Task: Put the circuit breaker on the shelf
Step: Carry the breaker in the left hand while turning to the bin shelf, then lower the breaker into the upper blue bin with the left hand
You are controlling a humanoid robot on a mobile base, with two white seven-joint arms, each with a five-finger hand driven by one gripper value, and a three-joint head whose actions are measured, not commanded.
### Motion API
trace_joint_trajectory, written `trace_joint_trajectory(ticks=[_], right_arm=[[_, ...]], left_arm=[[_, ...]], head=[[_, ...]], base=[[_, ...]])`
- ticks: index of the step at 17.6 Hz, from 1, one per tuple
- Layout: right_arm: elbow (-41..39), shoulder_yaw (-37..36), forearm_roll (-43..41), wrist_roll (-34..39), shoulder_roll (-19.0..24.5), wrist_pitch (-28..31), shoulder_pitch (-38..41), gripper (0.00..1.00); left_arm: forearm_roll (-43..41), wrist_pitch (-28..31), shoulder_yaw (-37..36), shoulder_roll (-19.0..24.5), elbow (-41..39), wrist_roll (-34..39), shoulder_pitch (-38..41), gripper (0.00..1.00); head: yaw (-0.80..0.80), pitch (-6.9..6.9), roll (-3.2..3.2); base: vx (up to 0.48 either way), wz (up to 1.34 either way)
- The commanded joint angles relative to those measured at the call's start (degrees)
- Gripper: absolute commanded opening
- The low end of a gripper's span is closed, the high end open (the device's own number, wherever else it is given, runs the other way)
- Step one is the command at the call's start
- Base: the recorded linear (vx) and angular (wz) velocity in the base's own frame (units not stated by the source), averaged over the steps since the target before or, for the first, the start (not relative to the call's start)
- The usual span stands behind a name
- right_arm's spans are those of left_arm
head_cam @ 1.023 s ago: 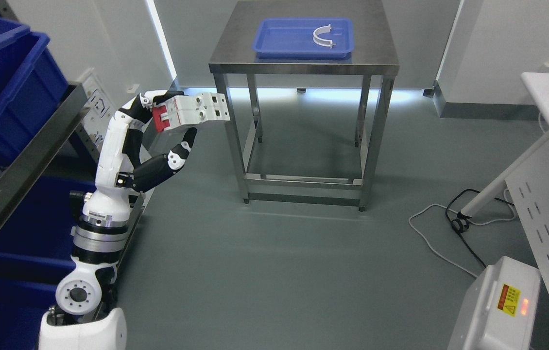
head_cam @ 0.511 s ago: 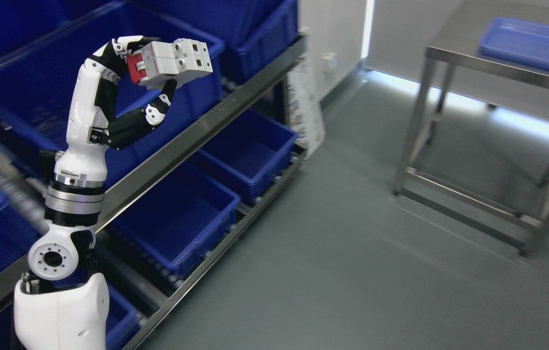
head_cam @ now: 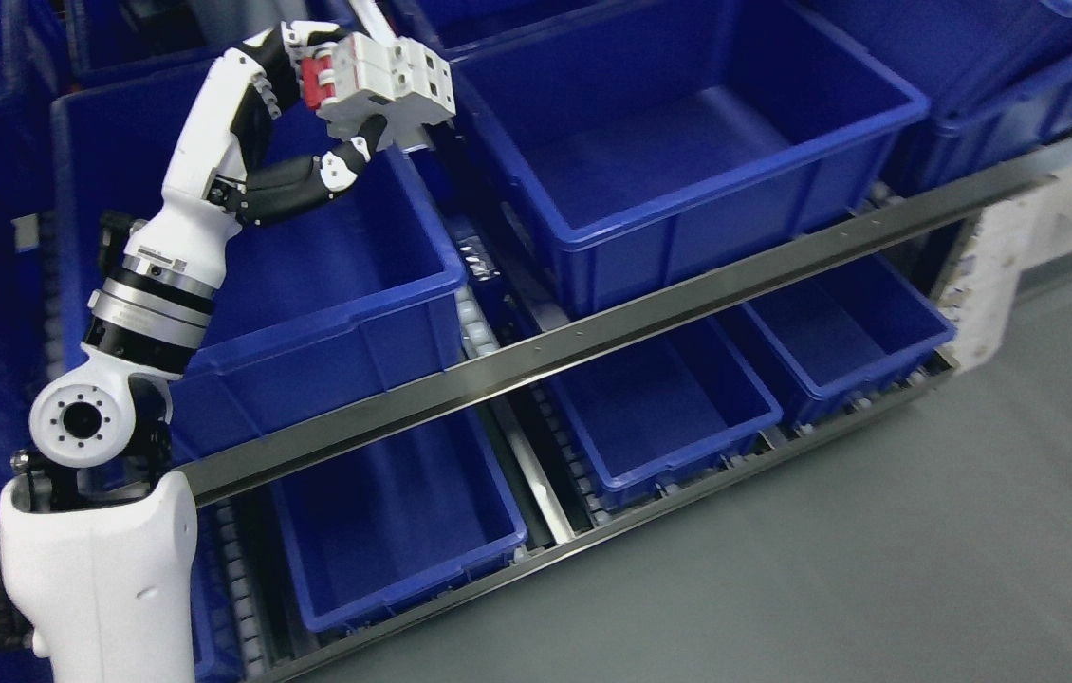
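My left hand (head_cam: 346,104) is shut on a white circuit breaker (head_cam: 384,81) with a red end. It holds the breaker in the air above the right rim of a blue bin (head_cam: 308,313) on the upper level of the shelf (head_cam: 593,327). A larger blue bin (head_cam: 688,161) stands just to the right of the breaker. The left arm rises from the lower left. The right arm is not in view.
The shelf's grey front rail runs diagonally across the picture. Several more blue bins (head_cam: 659,408) sit on the lower level and further up behind. Grey floor (head_cam: 877,569) lies at the lower right.
The camera has swung left: the steel table and tray have left the picture and the shelf fills it. The hand still holds the breaker, which is over the upper bins.
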Motion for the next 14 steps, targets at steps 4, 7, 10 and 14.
trace_joint_trajectory(ticks=[4, 7, 10, 14], right_arm=[[0.08, 1.14, 0.0, 0.0, -1.0, 14.09, 0.02, 1.0], [0.0, 1.14, 0.0, 0.0, -1.0, 14.09, 0.02, 1.0], [0.0, 1.14, 0.0, 0.0, -1.0, 14.09, 0.02, 1.0], [0.0, 1.14, 0.0, 0.0, -1.0, 14.09, 0.02, 1.0]], left_arm=[[-17.31, 6.24, -3.85, 7.0, 11.02, -8.67, -5.22, 0.07], [-22.5, 6.15, -4.37, 6.03, 20.85, -8.32, -11.19, 0.07], [-23.74, 5.71, -8.15, 5.15, 32.02, -6.4, -18.74, 0.07], [-23.74, 3.18, -13.86, 2.17, 50.82, -2.09, -27.8, 0.08]], head=[[0.0, 0.0, 0.0], [0.0, -0.01, 0.0], [0.0, -0.01, 0.0], [0.0, -0.01, 0.0]], base=[[0.146, 0.58], [0.13, 0.3], [0.136, 0.18], [0.09, 0.05]])
